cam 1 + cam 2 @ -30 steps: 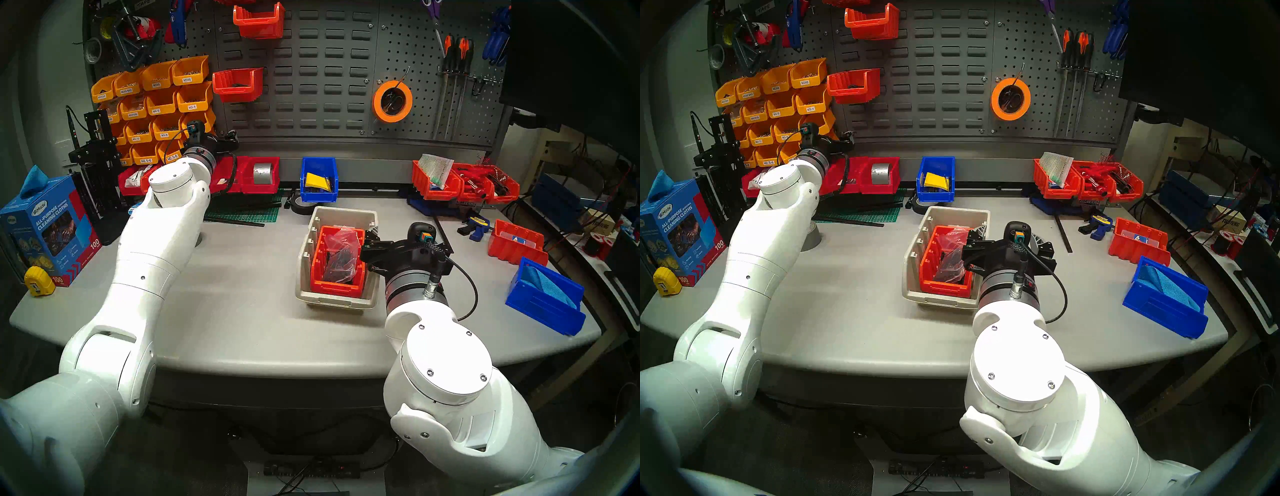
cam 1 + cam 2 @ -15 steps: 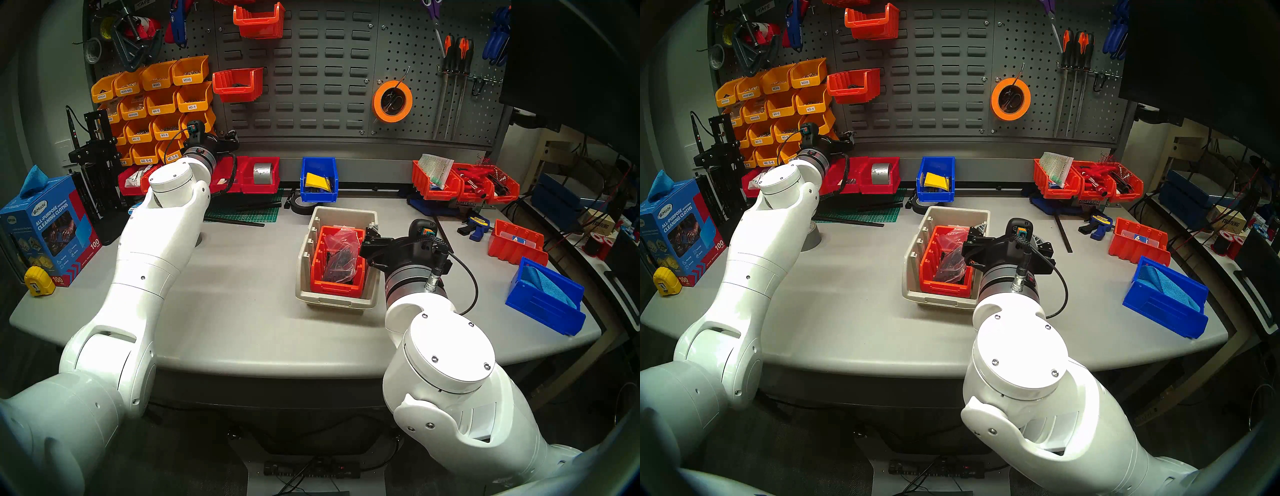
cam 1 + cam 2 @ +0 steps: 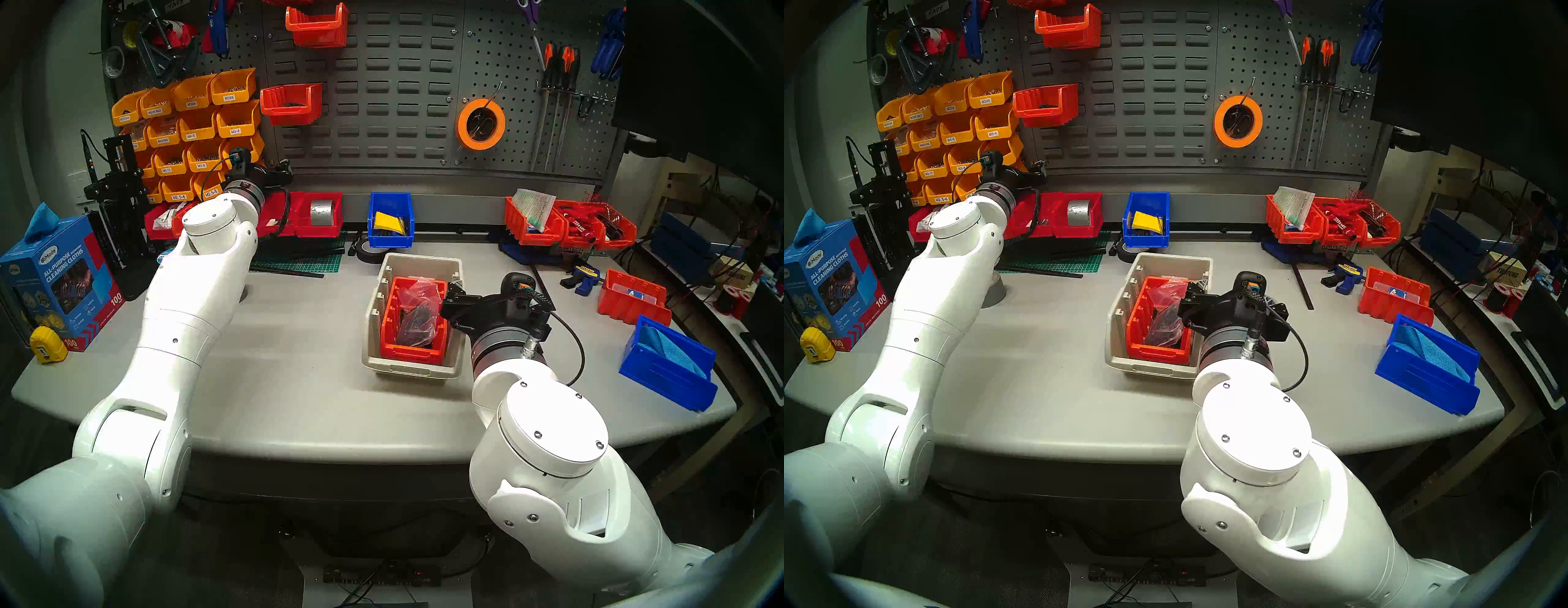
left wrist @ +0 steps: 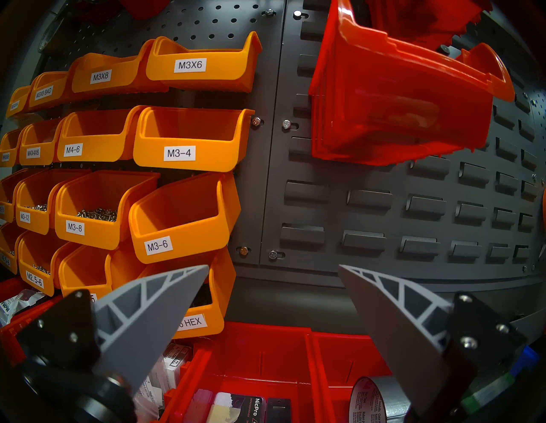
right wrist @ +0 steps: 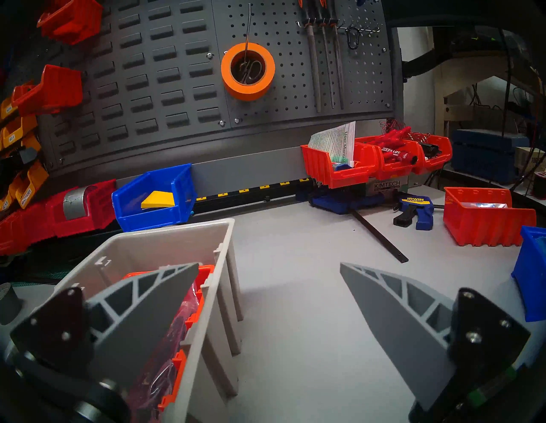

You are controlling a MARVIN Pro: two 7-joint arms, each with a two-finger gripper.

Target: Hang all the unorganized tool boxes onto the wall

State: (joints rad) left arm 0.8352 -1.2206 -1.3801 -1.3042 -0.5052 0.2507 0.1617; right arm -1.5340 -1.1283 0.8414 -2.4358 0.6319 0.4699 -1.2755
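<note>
Little has moved since the earlier frame: only the right gripper (image 5: 269,267) has rolled slightly, jaws spread wide and empty astride the beige bin's (image 3: 420,265) right wall. Inside that bin sits a red-orange bin (image 3: 413,352); behind it, a blue bin (image 3: 390,240) rests below the louvred wall panel (image 3: 382,127). Left of the beige bin, the left gripper (image 4: 273,265) gapes empty at the panel.

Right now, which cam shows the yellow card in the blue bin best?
Right wrist: the yellow card lies flat in the blue bin, seen close and unblocked. Both head views show it smaller, from above. The left wrist view misses it entirely.
</note>
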